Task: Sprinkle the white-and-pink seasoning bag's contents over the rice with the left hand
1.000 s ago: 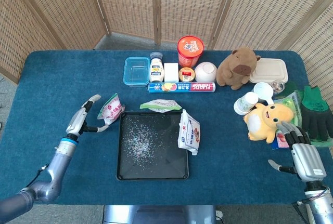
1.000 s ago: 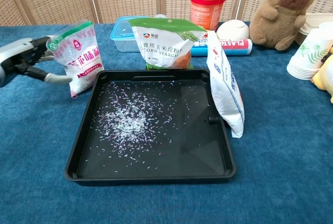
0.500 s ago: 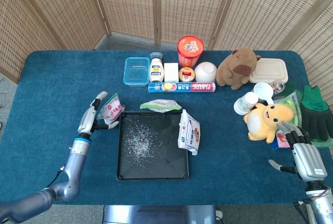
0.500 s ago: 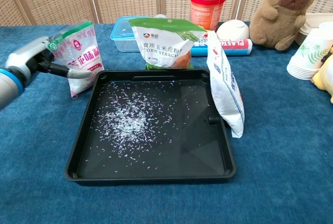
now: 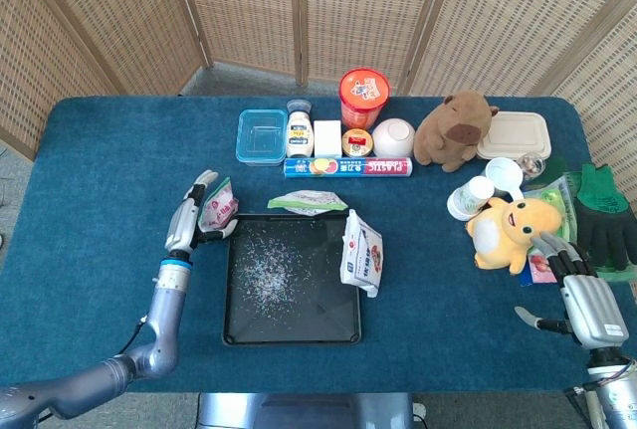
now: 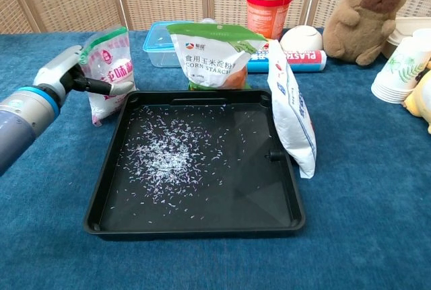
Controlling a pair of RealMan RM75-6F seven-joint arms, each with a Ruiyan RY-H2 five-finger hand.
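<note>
The white-and-pink seasoning bag [image 5: 217, 212] [image 6: 112, 71] stands upright on the table at the black tray's [image 5: 231, 329] [image 6: 195, 227] far left corner. My left hand [image 5: 191, 218] [image 6: 65, 75] wraps it from the left, with the thumb across the bag's front and the fingers along its back. The bag looks squeezed narrower. Rice [image 5: 267, 270] [image 6: 161, 159] lies scattered over the tray's left half. My right hand [image 5: 587, 308] hovers above the table's near right edge, fingers apart, holding nothing.
A corn starch bag [image 6: 215, 51] stands at the tray's far rim and a white-and-blue bag [image 6: 291, 112] leans on its right rim. Behind are a blue container [image 5: 261, 136], an orange cup [image 5: 363, 98] and a wrap roll [image 5: 346, 167]. Plush toys [image 5: 453, 128], cups [image 5: 470, 197] and green gloves [image 5: 604, 215] crowd the right.
My left hand has moved right to the seasoning bag and closed around it, pressing the bag's left edge inward. The right hand has not moved.
</note>
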